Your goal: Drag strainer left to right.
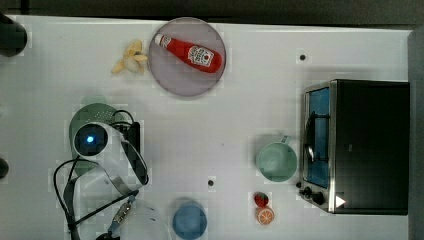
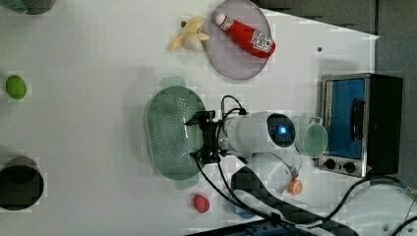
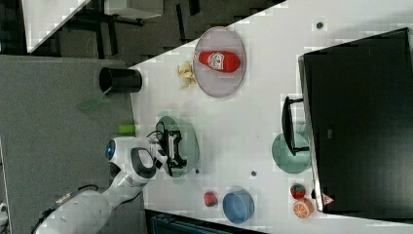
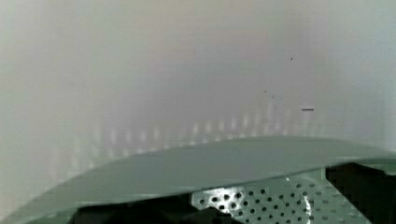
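The strainer is being seen lying on the white desk, close to the desk edge at the top view's left, about midway along that edge. In the left view its perforated bowl is lying open upward, with the pincer sitting over the strainer's rim on the side toward the arm. The pincer is open, not clenched on the rim. In the wrist view the strainer's broad rim and hole-dotted centre are being shown close up, with bare desk beyond.

The strainer is being largely covered by the arm in the top view. A purple plate carrying a ketchup bottle is lying near the far edge, with a banana just beside it. A mint-green mug is standing just beside a toaster oven toward the top view's right, well apart from the strainer. A blue bowl, a strawberry and an orange slice are lying by the near edge.
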Controlling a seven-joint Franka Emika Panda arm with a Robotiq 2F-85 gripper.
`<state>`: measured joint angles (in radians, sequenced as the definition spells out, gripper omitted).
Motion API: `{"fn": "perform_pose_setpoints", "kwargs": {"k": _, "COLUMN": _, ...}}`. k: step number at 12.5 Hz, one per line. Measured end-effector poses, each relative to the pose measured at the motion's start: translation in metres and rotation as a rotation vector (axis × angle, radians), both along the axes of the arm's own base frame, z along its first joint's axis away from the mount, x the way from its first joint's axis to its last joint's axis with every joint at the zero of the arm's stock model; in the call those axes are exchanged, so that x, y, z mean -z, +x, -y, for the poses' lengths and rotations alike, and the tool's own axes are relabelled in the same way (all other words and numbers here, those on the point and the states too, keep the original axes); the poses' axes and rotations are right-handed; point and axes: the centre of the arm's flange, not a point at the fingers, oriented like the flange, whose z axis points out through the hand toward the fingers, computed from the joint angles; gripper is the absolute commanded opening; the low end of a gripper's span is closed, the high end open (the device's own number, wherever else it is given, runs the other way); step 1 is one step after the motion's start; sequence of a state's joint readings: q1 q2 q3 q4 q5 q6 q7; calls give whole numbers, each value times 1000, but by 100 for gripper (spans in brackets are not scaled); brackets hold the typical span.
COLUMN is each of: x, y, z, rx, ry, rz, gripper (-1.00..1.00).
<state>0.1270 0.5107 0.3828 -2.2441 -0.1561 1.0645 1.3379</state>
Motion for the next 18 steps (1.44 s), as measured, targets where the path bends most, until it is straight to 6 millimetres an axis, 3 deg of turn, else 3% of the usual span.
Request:
{"fn": "perform_pose_setpoints", "kwargs": {"k": 4, "x": -20, "y": 9, "z": 19, "rx": 14, "ry": -16, "rz": 56, "gripper": 100}}
{"fn": "perform_pose_setpoints", "kwargs": {"k": 6, "x": -18, "y": 15, "z": 35, "rx": 41, "ry": -21, "rz": 60, "gripper": 100}}
{"fn": "perform_pose_setpoints", "kwargs": {"k": 10, "x": -15, "y": 7, "z": 106, "rx": 112, "ry": -95, "rz": 37, "gripper": 100}}
{"fn": "perform_pose_setpoints", "kwargs": {"k": 18, "x": -1, "y": 24, "z": 203, "rx": 123, "ry": -139, "rz": 8, "gripper": 100}}
